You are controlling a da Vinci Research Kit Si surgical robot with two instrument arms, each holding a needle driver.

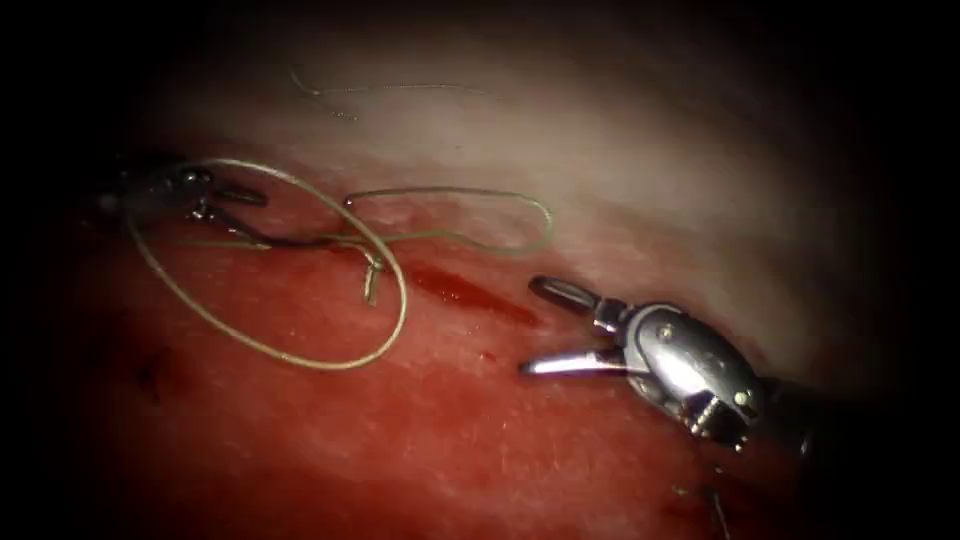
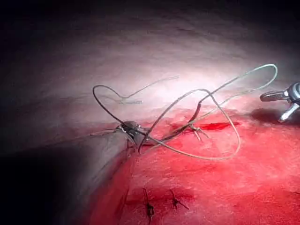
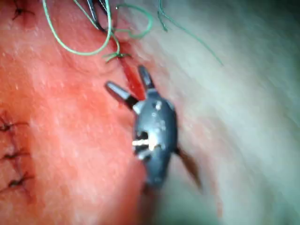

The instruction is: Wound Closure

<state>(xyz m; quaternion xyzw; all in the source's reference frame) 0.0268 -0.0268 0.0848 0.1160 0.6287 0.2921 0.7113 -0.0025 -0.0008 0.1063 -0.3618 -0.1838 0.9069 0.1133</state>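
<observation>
With the right tool (image 1: 530, 328) open-jawed and empty just right of the cut (image 1: 470, 290), the thread (image 1: 300, 358) is probably best handled slowly, keeping its wide loop off the stitch. The loop arches up off the tissue (image 1: 600, 180), its long axis left to right. A dark curve (image 1: 275, 240), the needle, runs from the left tool (image 1: 225, 200) toward the cut; I cannot tell its grip.

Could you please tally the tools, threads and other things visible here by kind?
Grippers: 2, the left gripper by the thread, its hold unclear; the right gripper open, holding nothing.
Threads: 3, one long looped thread, one tied stitch at the cut and one loose cut end.
Tissue: 1, the tissue with its cut.
Needle: 1, the dark curve by the left gripper.
Total: 7.
</observation>
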